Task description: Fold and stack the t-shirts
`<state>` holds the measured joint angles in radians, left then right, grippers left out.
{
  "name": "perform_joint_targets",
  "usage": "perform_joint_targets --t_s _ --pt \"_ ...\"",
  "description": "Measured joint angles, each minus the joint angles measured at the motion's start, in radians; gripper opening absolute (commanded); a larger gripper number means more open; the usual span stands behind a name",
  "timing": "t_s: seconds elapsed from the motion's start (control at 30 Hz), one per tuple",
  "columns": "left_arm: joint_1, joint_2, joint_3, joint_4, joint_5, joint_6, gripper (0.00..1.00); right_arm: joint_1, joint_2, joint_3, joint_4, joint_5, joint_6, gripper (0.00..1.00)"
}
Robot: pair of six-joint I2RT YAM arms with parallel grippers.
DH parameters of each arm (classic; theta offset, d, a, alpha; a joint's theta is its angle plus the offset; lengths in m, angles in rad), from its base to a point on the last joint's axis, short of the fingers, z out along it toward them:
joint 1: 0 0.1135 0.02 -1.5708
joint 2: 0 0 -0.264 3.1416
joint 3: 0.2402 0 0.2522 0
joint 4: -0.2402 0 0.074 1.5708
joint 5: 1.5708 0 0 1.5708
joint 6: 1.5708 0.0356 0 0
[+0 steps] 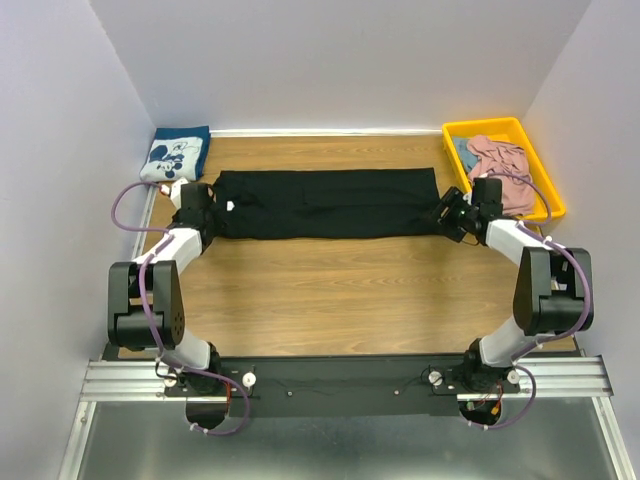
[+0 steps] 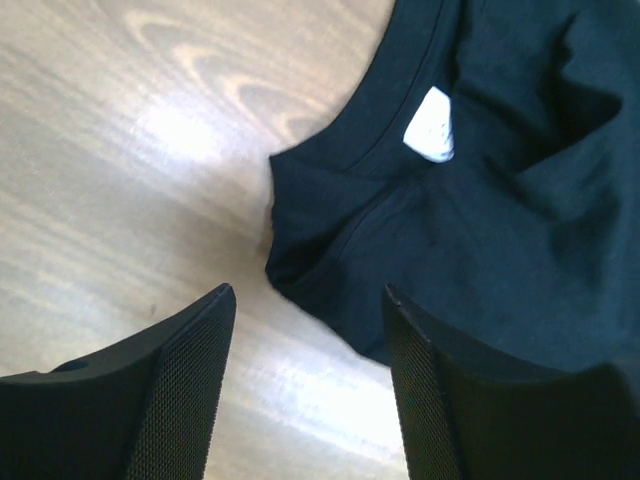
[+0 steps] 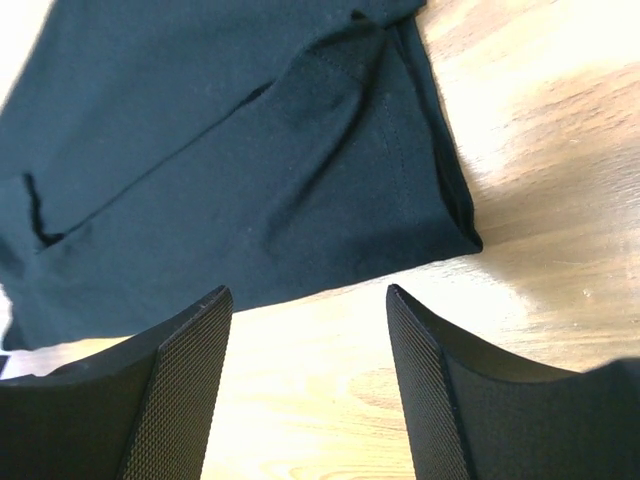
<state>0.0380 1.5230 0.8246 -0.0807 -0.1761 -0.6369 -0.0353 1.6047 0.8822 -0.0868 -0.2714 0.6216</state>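
Both pincers are wide open and empty: left pincer (image 2: 310, 300) just short of the collar (image 2: 390, 125) of the black t-shirt (image 2: 520, 230) at its 1 o'clock, right pincer (image 3: 310, 295) beneath the other end at 12. Pinching only the top layer (likely at that bunched collar) could pull the fold apart. The shirt lies as a long, rumpled band across the counter (image 1: 330, 290).

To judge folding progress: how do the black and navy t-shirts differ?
The black t-shirt is plain; the navy t-shirt has a white print. The black t-shirt lies as a long band across the table; the navy t-shirt is a small folded bundle in the far-left corner. Both rest on the table.
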Motion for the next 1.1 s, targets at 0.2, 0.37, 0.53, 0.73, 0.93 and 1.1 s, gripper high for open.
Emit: perform_joint_targets --t_s 0.2,0.37,0.53,0.73,0.93,1.1 --pt "0.0 0.047 0.024 0.037 0.006 -0.013 0.54 -0.026 -0.008 -0.021 0.074 -0.041 0.024 0.66" --pt "0.0 0.076 0.03 0.044 0.009 -0.018 0.41 -0.032 -0.008 -0.023 0.124 -0.069 0.04 0.65" --pt "0.002 0.093 0.03 0.049 0.01 -0.019 0.26 -0.034 0.013 -0.029 0.172 -0.082 0.045 0.64" --pt "0.016 0.095 0.028 0.049 0.013 -0.024 0.0 -0.08 0.085 -0.106 0.232 -0.083 0.047 0.64" --pt "0.078 0.058 -0.072 0.055 0.052 -0.065 0.0 -0.138 0.095 -0.162 0.332 -0.152 0.09 0.64" --pt "0.144 -0.061 -0.19 0.046 0.088 -0.112 0.0 -0.162 0.072 -0.197 0.341 -0.176 0.117 0.65"
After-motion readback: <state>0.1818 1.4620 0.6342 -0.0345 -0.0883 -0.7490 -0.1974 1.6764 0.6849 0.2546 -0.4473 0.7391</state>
